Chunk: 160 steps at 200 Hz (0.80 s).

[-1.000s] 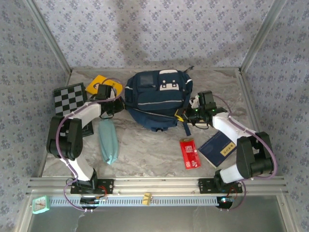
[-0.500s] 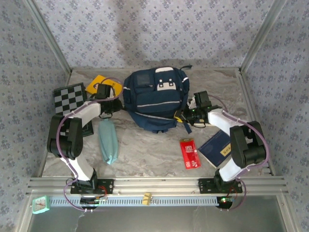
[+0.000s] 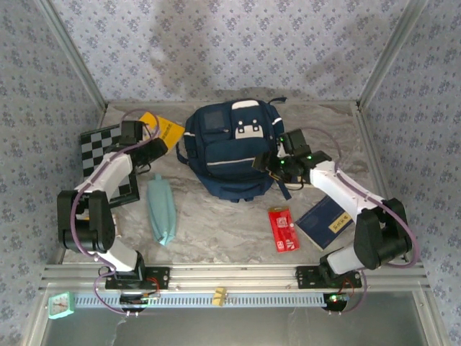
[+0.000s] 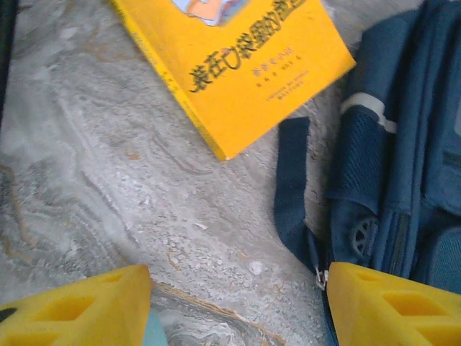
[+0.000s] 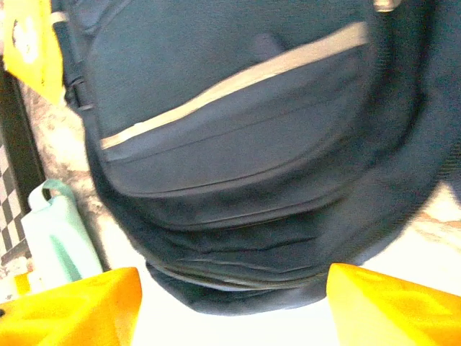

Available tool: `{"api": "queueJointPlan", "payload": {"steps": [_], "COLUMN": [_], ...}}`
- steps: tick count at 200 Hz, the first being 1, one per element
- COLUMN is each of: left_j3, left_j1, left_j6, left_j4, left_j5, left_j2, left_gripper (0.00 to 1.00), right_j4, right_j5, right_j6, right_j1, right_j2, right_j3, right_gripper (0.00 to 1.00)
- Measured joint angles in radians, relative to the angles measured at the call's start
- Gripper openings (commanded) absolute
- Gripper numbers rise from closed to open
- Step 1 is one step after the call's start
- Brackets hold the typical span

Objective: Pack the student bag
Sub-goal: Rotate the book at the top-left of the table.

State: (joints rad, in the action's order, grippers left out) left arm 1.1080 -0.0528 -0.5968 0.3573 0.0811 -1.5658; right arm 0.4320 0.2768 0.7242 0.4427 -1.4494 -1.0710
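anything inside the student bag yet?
Cannot tell. The student bag lies front up and its fabric covers the inside; no open mouth shows. Outside it, on the table, lie a yellow book, teal pouch, red packet, navy booklet and chessboard.

The student bag (image 3: 230,155) is matt navy woven cloth, with a mesh side pocket (image 4: 364,155) and a smoother pale stripe (image 5: 230,83). The yellow book (image 4: 238,65) has a smooth, slightly glossy paper cover. The surface (image 3: 216,231) looks like smooth, marble-veined stone. The pads (image 4: 72,310) of the left hand (image 4: 234,306) look like matt yellow plastic.
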Motion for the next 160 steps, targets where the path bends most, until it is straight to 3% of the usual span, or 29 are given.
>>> {"api": "queueJointPlan", "payload": {"steps": [29, 85, 160], "left_j3": [0.185, 0.486, 0.521], "left_j1": [0.009, 0.002, -0.009], "left_j6": [-0.014, 0.012, -0.106], "left_j4": [0.065, 0.149, 0.225], "left_j5": [-0.013, -0.050, -0.120], "left_j2": [-0.143, -0.455, -0.551], "left_gripper": [0.74, 0.75, 0.75], "right_j4": [0.022, 0.061, 0.097], "right_j5": [-0.074, -0.144, -0.166], "right_j6": [-0.044, -0.098, -0.121], "right_j1": [0.091, 0.129, 0.129], "right_j2": [-0.060, -0.108, -0.109], "right_j3": [-0.104, -0.179, -0.179], "right_gripper": [0.73, 0.74, 0.75]}}
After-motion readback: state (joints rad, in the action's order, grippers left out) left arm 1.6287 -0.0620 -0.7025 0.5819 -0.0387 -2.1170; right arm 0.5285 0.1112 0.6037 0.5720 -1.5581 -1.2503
